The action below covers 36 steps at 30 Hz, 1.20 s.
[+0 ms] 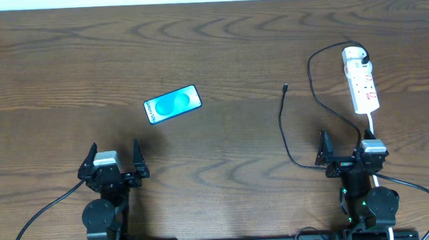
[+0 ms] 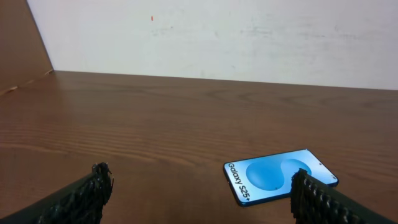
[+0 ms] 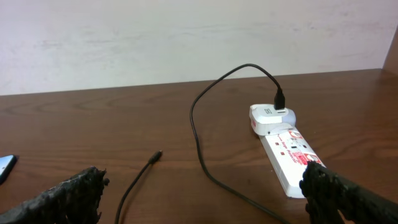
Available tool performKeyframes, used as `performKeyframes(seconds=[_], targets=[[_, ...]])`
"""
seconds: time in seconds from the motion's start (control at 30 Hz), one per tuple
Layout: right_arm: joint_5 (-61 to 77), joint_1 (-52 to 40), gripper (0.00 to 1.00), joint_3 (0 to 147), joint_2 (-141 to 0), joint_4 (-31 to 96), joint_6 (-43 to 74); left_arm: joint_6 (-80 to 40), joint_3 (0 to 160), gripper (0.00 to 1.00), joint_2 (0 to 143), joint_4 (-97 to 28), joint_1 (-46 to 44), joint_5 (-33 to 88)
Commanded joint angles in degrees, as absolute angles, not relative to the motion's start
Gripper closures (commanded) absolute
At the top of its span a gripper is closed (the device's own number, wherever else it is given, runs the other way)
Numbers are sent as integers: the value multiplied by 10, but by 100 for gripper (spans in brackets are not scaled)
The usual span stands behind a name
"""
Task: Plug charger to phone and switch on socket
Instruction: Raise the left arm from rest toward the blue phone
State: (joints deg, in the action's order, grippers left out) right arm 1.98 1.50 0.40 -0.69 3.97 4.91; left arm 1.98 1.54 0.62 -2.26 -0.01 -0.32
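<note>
The phone (image 1: 172,104) lies flat on the wooden table left of centre, its blue screen up; in the left wrist view the phone (image 2: 280,175) is ahead and to the right. My left gripper (image 1: 114,161) is open, near the front edge, below and left of the phone. The socket (image 1: 360,78) is a white strip at the right. The charger (image 1: 283,124) cable loops from its plug in the socket's far end to a loose connector tip (image 3: 157,156) on the table. My right gripper (image 1: 345,148) is open, just in front of the socket, holding nothing.
The socket's white cord (image 1: 373,126) runs toward the right arm's base. Thick black robot cables (image 1: 46,209) trail along the front edge on both sides. A pale wall (image 2: 217,37) stands beyond the table's far edge.
</note>
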Motion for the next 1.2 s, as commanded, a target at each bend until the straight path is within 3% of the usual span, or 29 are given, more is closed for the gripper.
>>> performKeyframes(seconds=[0.0, 0.7, 0.83, 1.17], targets=[[25, 11, 1, 3, -3, 41, 42, 30, 2, 7, 2, -42, 2, -6], [25, 11, 1, 3, -3, 41, 42, 25, 3, 7, 2, -28, 2, -17], [25, 11, 1, 3, -3, 41, 42, 23, 8, 7, 2, 58, 2, 46], [25, 11, 1, 3, -3, 41, 42, 23, 52, 7, 3, 168, 2, 47]])
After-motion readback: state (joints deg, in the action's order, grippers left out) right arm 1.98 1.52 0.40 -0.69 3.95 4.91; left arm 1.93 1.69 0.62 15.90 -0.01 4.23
